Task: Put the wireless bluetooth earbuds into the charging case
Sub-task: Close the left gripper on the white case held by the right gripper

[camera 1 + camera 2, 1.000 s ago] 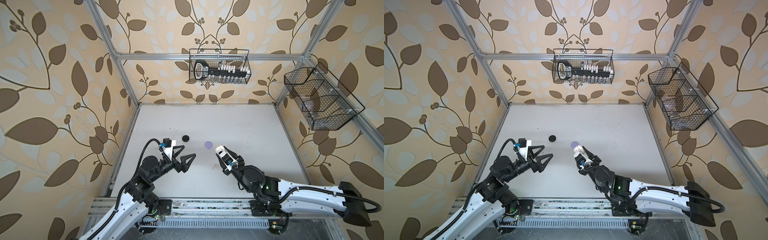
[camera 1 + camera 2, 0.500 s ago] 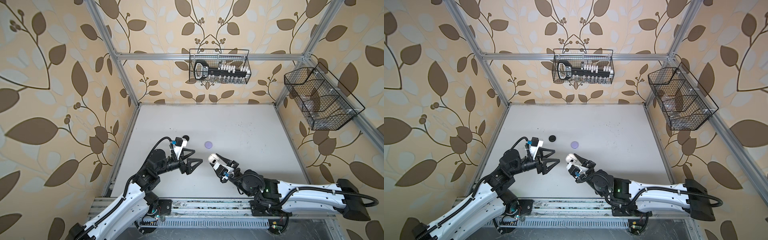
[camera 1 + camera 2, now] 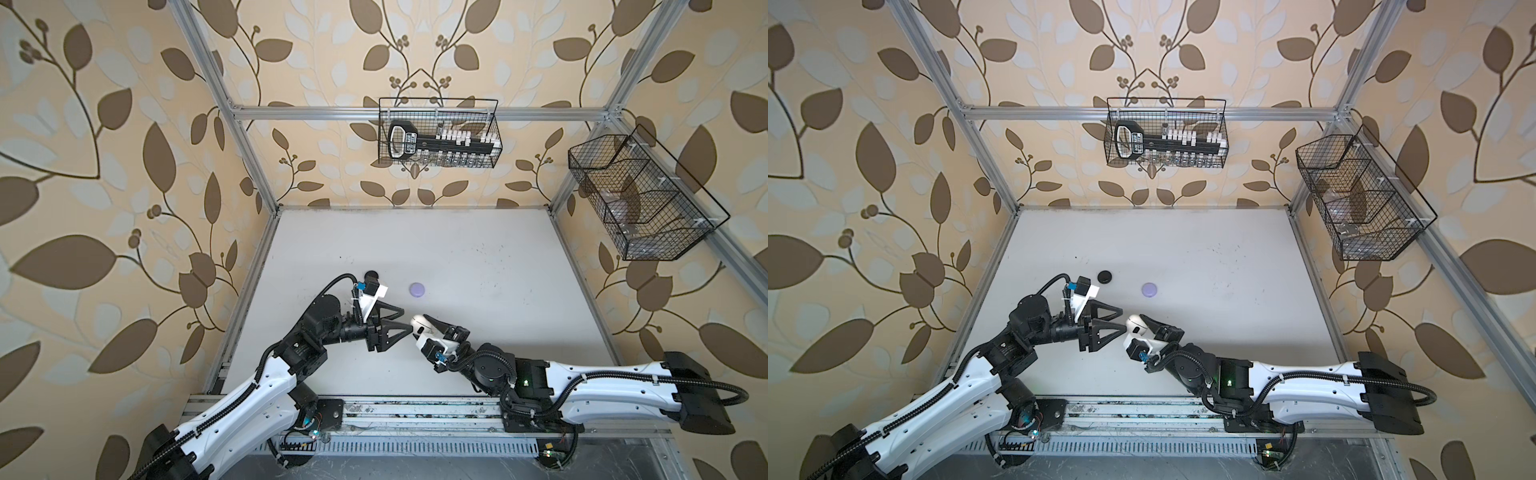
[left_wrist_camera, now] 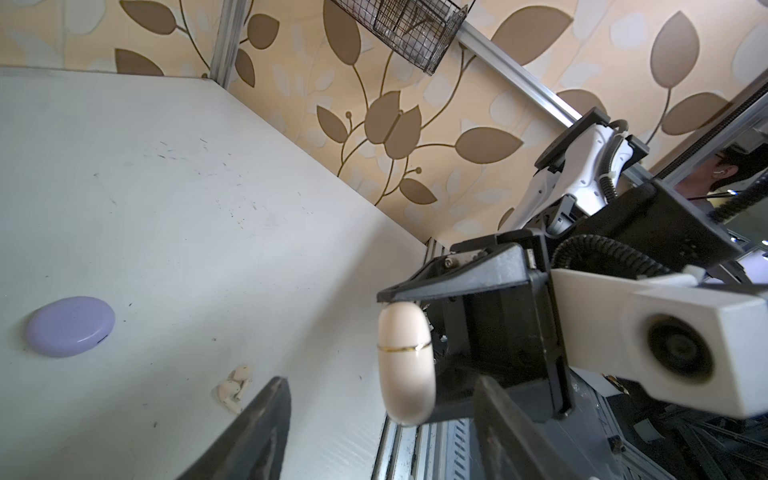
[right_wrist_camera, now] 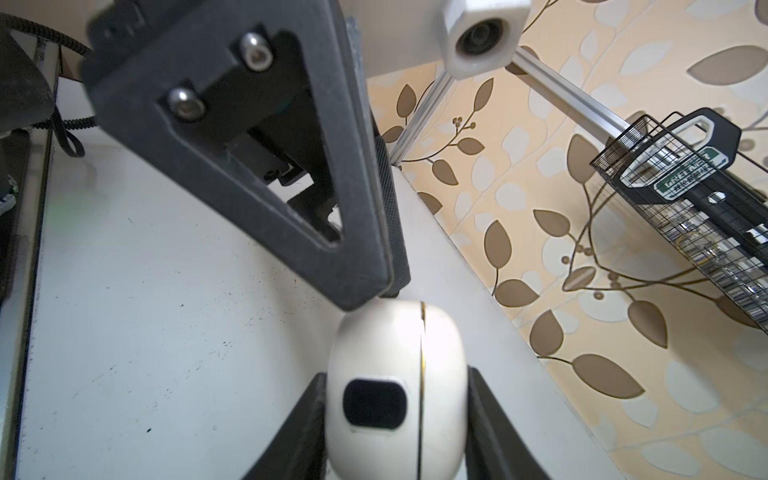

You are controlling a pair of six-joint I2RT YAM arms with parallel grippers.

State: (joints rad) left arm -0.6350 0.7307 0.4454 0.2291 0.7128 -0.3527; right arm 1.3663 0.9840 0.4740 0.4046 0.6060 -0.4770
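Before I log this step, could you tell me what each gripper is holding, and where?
The right gripper clamps the cream case across its gold seam; the left gripper holds nothing.

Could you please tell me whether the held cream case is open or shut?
Shut: the cream case in the right gripper shows its halves meeting along the gold seam.

Leaf-patterned walls [image 3: 104, 208], white tabletop [image 3: 457, 257]

Only one piece of lettering shows. In the right wrist view, right of the frame, a green label [image 5: 692, 174] with white letters sits on the black tool handle [image 5: 725, 137] in the wire basket [image 5: 615, 149]. It is too blurred to read. In both top views it is too small.
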